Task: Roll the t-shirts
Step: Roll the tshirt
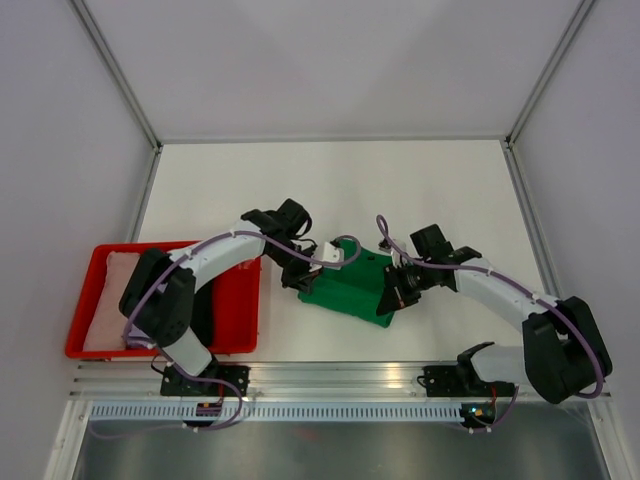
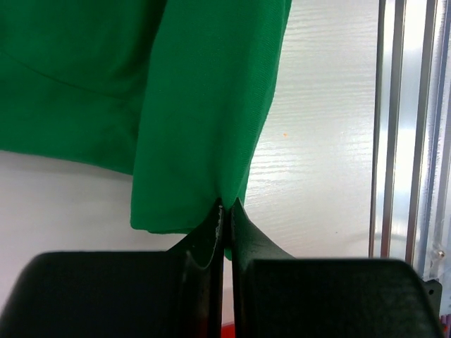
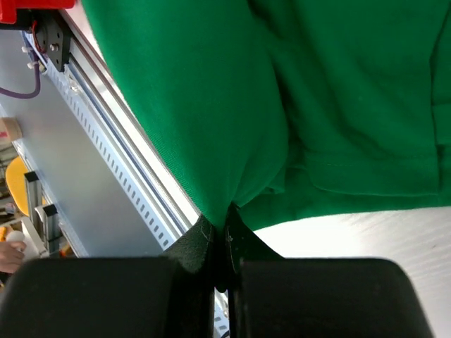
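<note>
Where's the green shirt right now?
Top view: the green t-shirt is mid-table, right of the red tray, pinched by left gripper and right gripper.

Left claw point(image 2: 225, 205), right claw point(image 3: 220, 215) — clamped.

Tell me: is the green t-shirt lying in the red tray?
No, the green t-shirt is on the white table, right of the red tray.

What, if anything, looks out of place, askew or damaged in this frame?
Nothing stands out. The green shirt lies bunched mid-table, with the left hand and the right hand each pinched shut on a fold of it. A pink shirt lies inside the red tray on the left. Nothing looks spilled or torn.
</note>
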